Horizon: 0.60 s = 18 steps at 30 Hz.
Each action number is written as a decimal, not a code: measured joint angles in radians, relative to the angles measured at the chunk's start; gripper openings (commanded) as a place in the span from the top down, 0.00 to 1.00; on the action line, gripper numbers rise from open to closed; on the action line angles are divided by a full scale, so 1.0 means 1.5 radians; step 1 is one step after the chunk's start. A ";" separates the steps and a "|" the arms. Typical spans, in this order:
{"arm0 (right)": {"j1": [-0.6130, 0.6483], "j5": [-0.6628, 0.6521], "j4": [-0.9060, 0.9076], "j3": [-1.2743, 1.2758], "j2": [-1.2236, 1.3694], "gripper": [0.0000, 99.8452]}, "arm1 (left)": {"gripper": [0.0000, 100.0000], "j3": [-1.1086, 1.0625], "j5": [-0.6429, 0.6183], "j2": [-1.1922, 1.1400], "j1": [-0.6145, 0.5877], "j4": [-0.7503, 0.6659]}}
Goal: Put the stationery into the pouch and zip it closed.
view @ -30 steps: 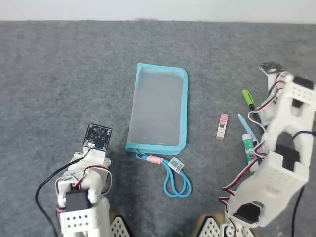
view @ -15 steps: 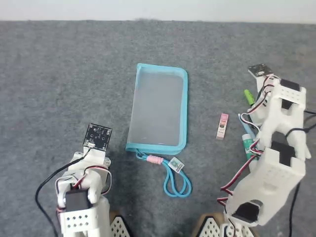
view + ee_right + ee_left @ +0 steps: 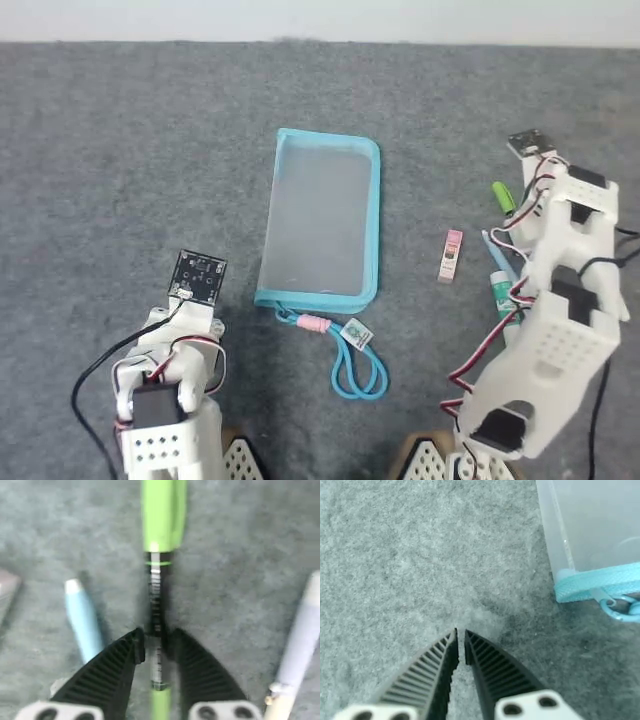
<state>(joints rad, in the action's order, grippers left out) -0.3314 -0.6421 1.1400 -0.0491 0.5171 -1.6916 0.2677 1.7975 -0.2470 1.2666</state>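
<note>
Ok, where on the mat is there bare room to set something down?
Widest: the mat left of the pouch, beyond the left arm. Also the strip beyond the pouch, and a narrow lane between pouch and eraser. Crowded: the right side, where green pen, blue pen and glue lie by the right arm, and the strap near the pouch's zip end.

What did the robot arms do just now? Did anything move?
The right gripper moved down and opened a little; its jaws now stand either side of the green pen, which lies on the table. The left gripper, pouch and small pink item stayed put.
</note>
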 measured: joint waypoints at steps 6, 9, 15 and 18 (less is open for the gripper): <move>-0.048 0.004 0.021 -0.001 -0.006 0.99 | 0.98 0.000 0.000 0.000 0.000 0.000; -0.088 -0.002 0.061 -0.001 -0.031 0.99 | 0.98 0.000 0.000 0.000 0.000 0.000; -0.172 -0.071 0.097 0.000 -0.082 0.99 | 0.98 0.000 0.000 0.000 0.000 0.000; -0.191 -0.104 0.098 0.000 -0.082 0.99 | 0.98 0.000 0.000 0.000 0.000 0.000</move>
<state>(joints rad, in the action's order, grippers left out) -0.6183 -0.7986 1.2873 -0.0491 0.3943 -1.6916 0.2677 1.7975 -0.2470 1.2666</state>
